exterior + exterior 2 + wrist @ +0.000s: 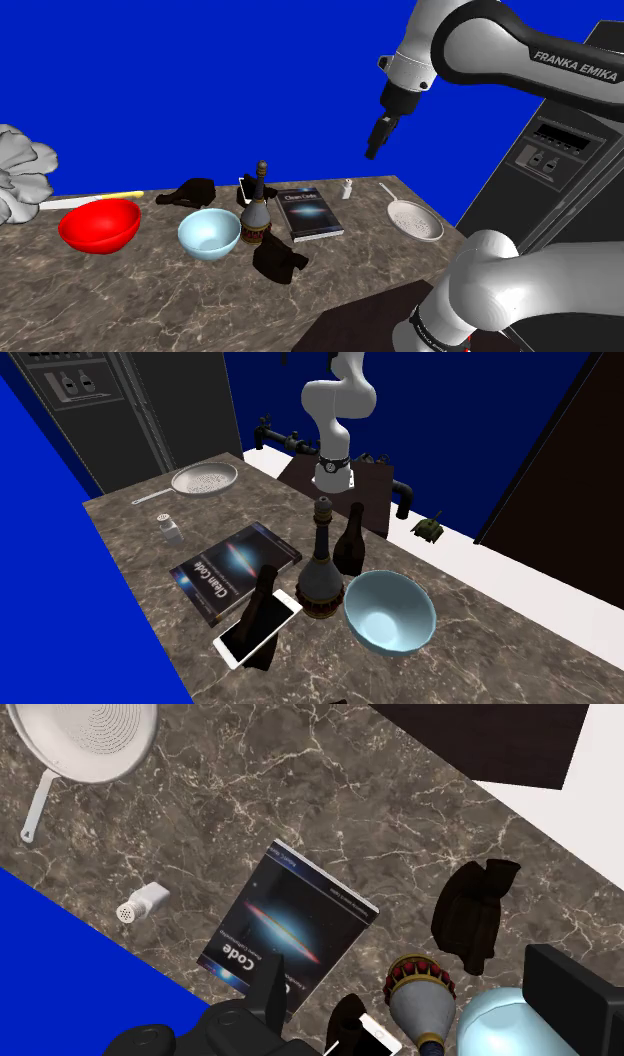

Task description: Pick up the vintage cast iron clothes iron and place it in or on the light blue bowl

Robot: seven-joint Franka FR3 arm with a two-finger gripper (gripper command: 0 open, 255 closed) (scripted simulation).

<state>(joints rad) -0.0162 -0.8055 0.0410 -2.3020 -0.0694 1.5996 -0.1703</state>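
Dark brown, the clothes iron sits untouched on the marbled table, well below the open, empty end effector and near the light blue bowl, so grasping, lifting and placing all remain.

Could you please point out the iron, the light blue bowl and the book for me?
iron [472,914], wrist view, middle of its dark body
light blue bowl [209,234], shoulder view, its inside wall
book [235,569], second exterior view, its front cover

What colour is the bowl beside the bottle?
The bowl is light blue, clearest in the second exterior view.
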